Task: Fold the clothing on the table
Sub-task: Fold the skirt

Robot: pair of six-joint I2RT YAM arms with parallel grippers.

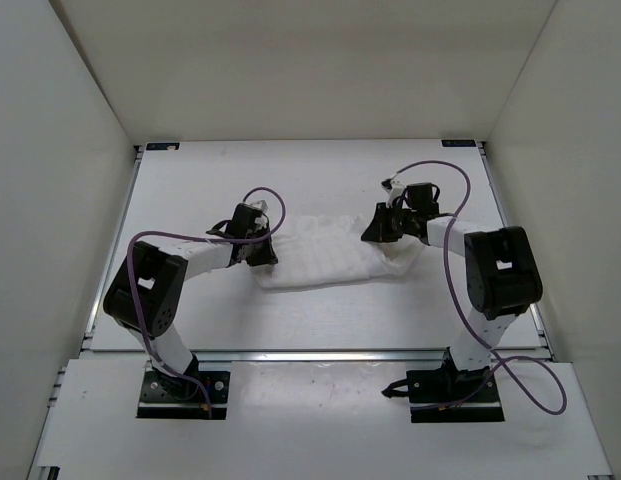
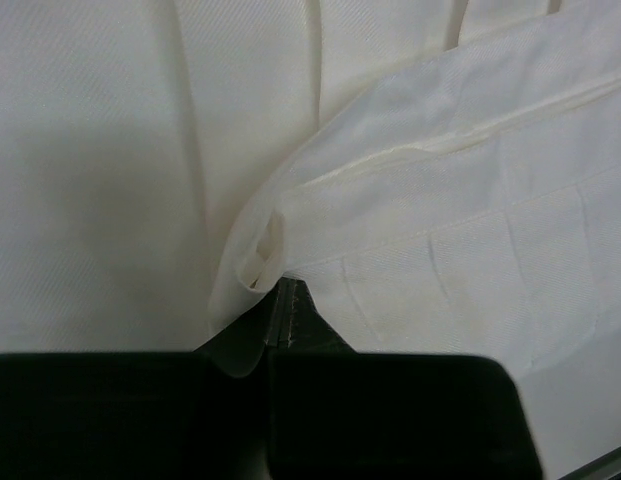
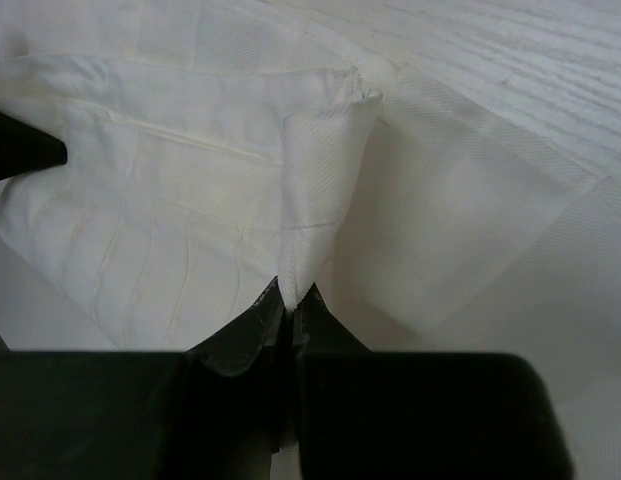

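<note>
Fingers (image 3: 240, 340) of your right gripper (image 3: 290, 297) clamp a fold of the clothing (image 1: 320, 258), and the left gripper (image 2: 283, 300) pinches its opposite end. The clothing lies on the middle of the table (image 1: 240, 180). It looks thin, limp and light, so hold near the corners and expect sagging.

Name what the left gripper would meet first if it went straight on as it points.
The clothing: the left gripper pinches its edge, and more of it seems to lie straight ahead.
</note>
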